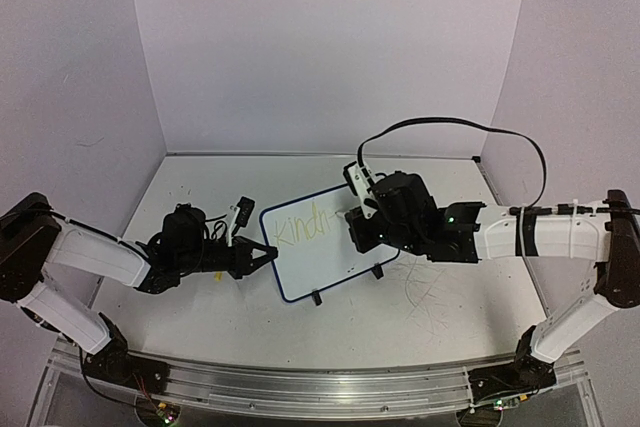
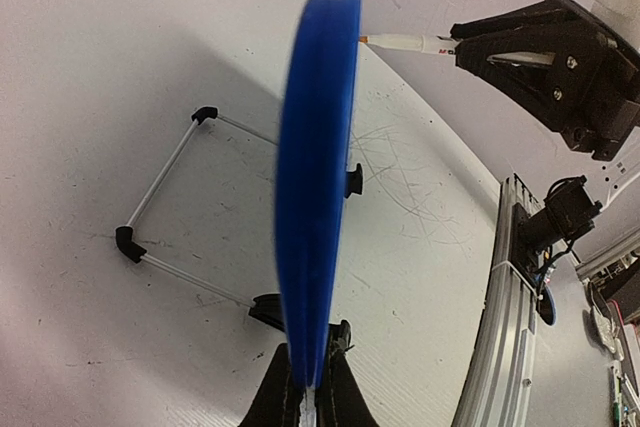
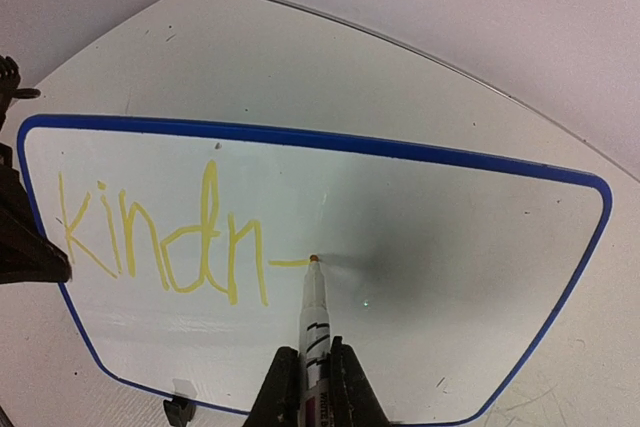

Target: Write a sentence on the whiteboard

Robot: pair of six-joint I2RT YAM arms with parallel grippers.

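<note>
Yellow-green letters of the sentence (image 3: 165, 247) read "kindn", with a short stroke running to the tip of the marker (image 3: 315, 307) at mid-frame in the right wrist view. The right gripper (image 3: 312, 392) was clamped on the marker. The left gripper (image 1: 258, 257) pinched the left edge of the whiteboard (image 1: 320, 267), which stood propped at the centre of the top view. Writing was mid-word. The next move probably called for curling that stroke into an "e" with light, even pressure.
</note>
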